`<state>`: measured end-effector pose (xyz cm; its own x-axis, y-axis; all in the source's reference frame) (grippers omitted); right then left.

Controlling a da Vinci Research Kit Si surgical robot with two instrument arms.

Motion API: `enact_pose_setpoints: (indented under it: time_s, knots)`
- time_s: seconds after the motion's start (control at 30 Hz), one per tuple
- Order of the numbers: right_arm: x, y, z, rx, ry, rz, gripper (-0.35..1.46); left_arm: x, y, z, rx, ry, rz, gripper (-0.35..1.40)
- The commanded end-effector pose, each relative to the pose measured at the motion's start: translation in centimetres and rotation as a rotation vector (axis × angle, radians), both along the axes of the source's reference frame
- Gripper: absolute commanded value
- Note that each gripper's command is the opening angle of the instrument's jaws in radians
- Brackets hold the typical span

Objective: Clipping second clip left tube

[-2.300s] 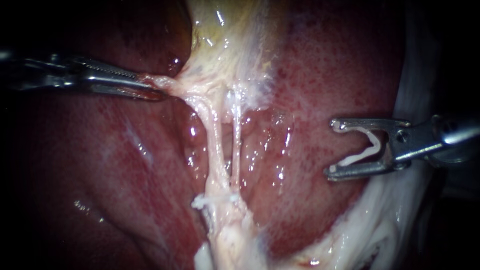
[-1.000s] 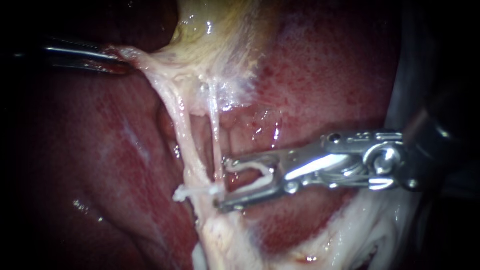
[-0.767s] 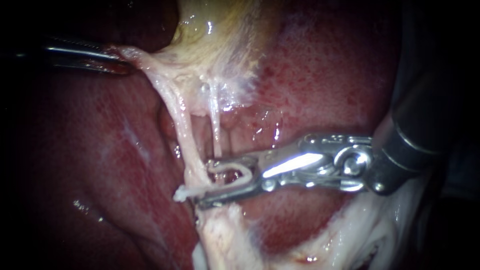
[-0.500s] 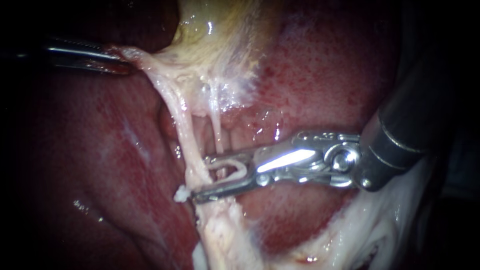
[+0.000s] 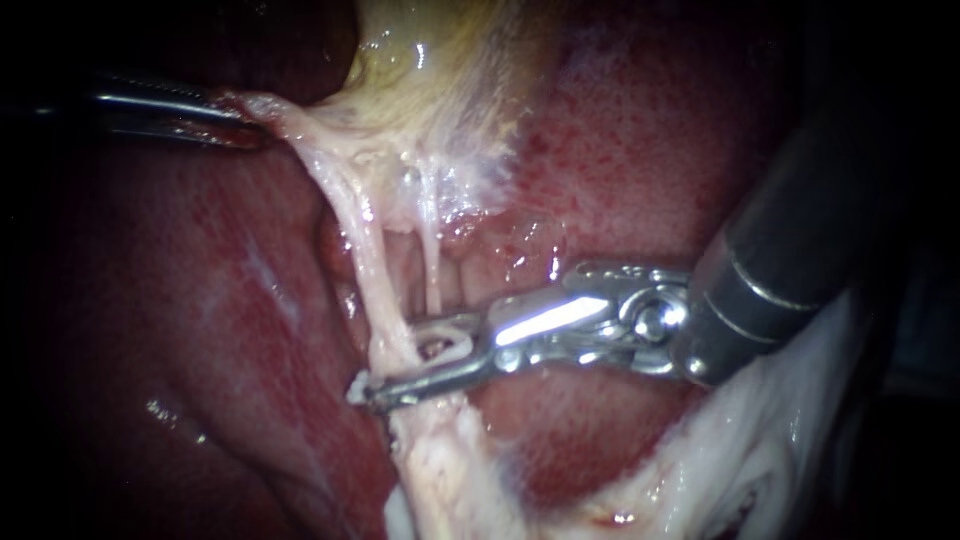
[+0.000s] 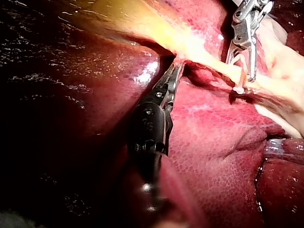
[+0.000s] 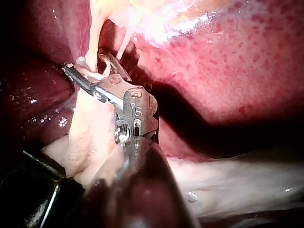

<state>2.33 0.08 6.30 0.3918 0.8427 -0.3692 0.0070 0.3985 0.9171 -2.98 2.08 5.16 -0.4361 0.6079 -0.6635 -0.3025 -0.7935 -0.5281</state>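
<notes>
Left instrument's (image 5: 240, 120) jaw tips are buried in the pale tissue (image 5: 300, 130) they grip; right instrument's (image 5: 390, 362) lower jaw hides most of the first clip (image 5: 356, 386) on the left tube (image 5: 372, 270); whether its second clip (image 5: 445, 345) also encloses the thin tube (image 5: 432, 285) is unclear.

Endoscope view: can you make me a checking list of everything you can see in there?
Surface: liver, red and wet.
Job's things: left tube stretched tight; white clip between the right instrument's jaws.
Clutter: nothing seen.
Instruments: left instrument jaws shut on pale tissue beside the gallbladder; right instrument jaws open, holding the clip, either side of the left tube.
Cables: nothing seen.
Surroundings: nothing seen.
</notes>
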Motion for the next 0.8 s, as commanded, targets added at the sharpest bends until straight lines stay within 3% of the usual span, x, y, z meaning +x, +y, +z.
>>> enact_pose_setpoints:
  time_s: [0.03, 0.47, 0.8]
  knots:
    - [0.02, -0.01, 0.0, 0.007, 0.003, 0.004, 0.5, 0.0, 0.0, 0.0, 0.0, 0.0, 0.0, -0.35]
    - [0.23, -0.13, -0.23, 0.072, 0.109, 0.055, 0.5, -0.01, 0.0, 0.0, 0.0, 0.001, -0.001, -0.35]
    - [0.26, -0.15, -0.42, 0.092, 0.181, 0.008, 0.42, -0.01, 0.0, 0.0, 0.0, 0.001, -0.001, -0.35]
